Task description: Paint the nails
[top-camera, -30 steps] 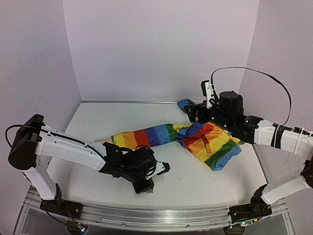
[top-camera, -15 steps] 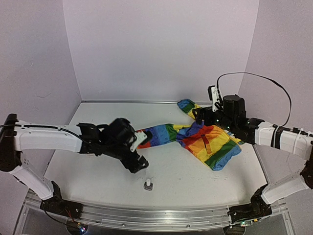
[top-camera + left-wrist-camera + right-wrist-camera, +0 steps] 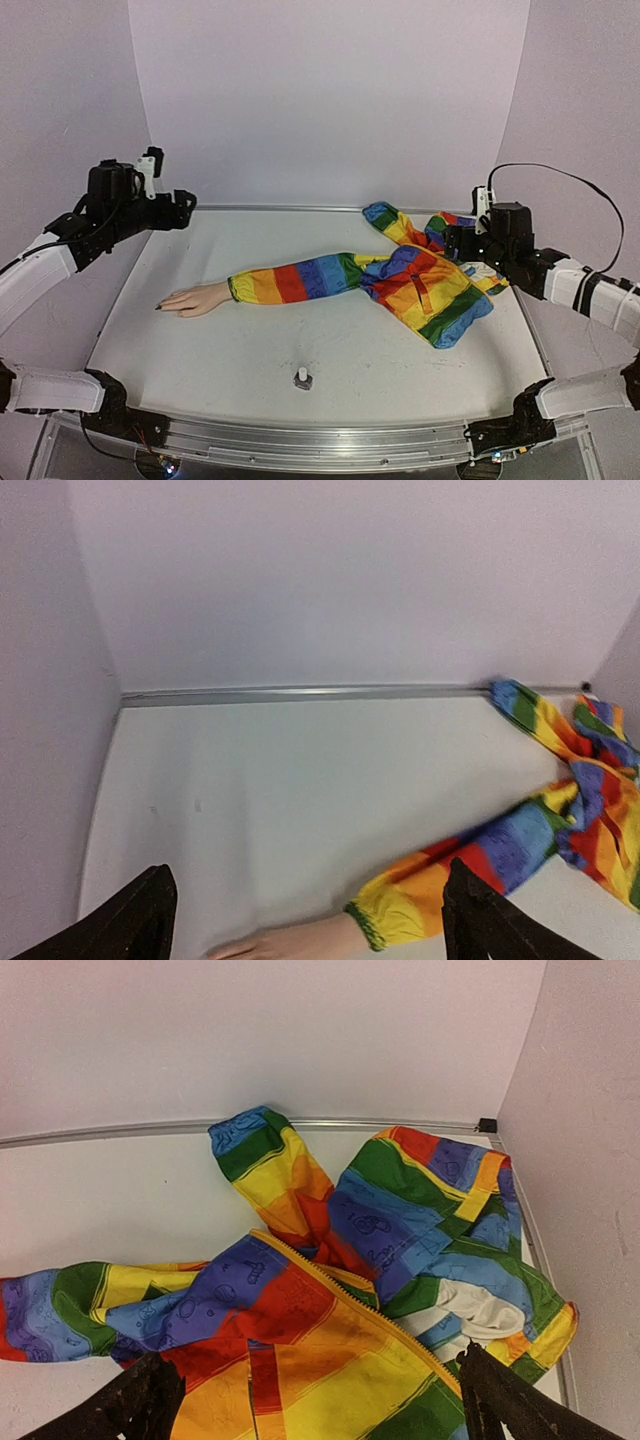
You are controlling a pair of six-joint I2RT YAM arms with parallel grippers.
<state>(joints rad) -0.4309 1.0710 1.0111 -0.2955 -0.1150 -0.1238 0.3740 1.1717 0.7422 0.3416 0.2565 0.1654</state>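
Since a second ago the left arm has swung up from the front of the table (image 3: 380, 350) to the left wall, leaving the small grey bottle (image 3: 302, 378) standing alone near the front edge, and the right arm has shifted slightly to the right, still over the jacket (image 3: 432, 290). Both the left gripper (image 3: 178, 205) and the right gripper (image 3: 452, 240) are spread wide, with nothing between the fingers in either wrist view. The nails (image 3: 160, 306) sit at the tips of the pale mannequin hand (image 3: 195, 300), which lies flat on the left half of the table, fingers pointing left, and at least one tip looks dark. They are tiny, and probably hard and slick, so they are a surface to brush rather than to grip. The hand looks like light, stiff moulded plastic and may well slide on the smooth white tabletop. It is best steadied at the wrist, just by the green cuff. The rainbow sleeve (image 3: 300, 280) is soft, wrinkled fabric that would bunch rather than anchor anything. The bottle is squat and light, and its top is the likely grasp point, though it is too small to tell if it is capped.
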